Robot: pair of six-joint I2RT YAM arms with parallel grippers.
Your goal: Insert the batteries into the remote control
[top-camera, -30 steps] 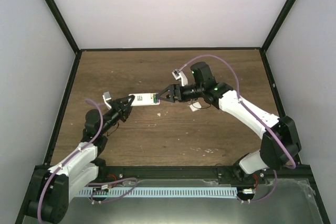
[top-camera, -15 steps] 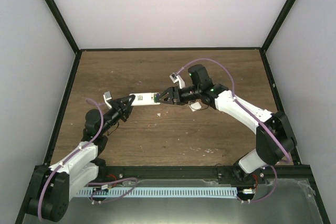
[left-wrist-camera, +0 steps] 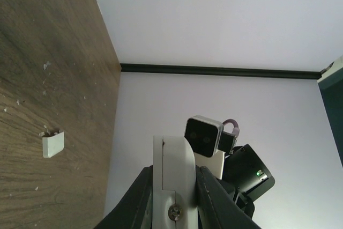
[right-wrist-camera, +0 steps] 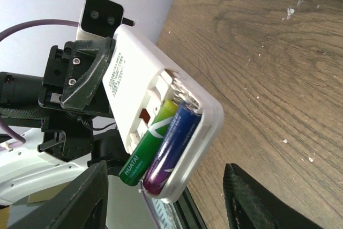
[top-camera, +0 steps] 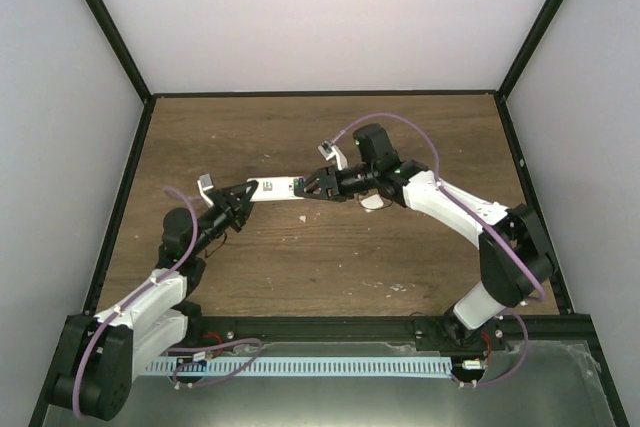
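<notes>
The white remote control (top-camera: 275,188) is held above the table by my left gripper (top-camera: 240,197), which is shut on its left end. In the left wrist view the remote (left-wrist-camera: 171,154) sits between both fingers. In the right wrist view the remote (right-wrist-camera: 134,73) shows its open battery bay. The green battery (right-wrist-camera: 147,146) and the purple-blue battery (right-wrist-camera: 171,148) lie side by side in it. The green one looks slanted, its lower end over the rim. My right gripper (top-camera: 312,185) is open, its fingers (right-wrist-camera: 91,197) wide on either side of the remote's right end and not touching it.
A small white square piece (left-wrist-camera: 53,144) lies on the wooden table (top-camera: 330,257). In the top view it lies under my right forearm (top-camera: 375,203). Black frame rails edge the table, with white walls behind them.
My right arm has moved left, bringing its open gripper closer around the remote's right end. My left gripper and the remote have stayed almost still.
</notes>
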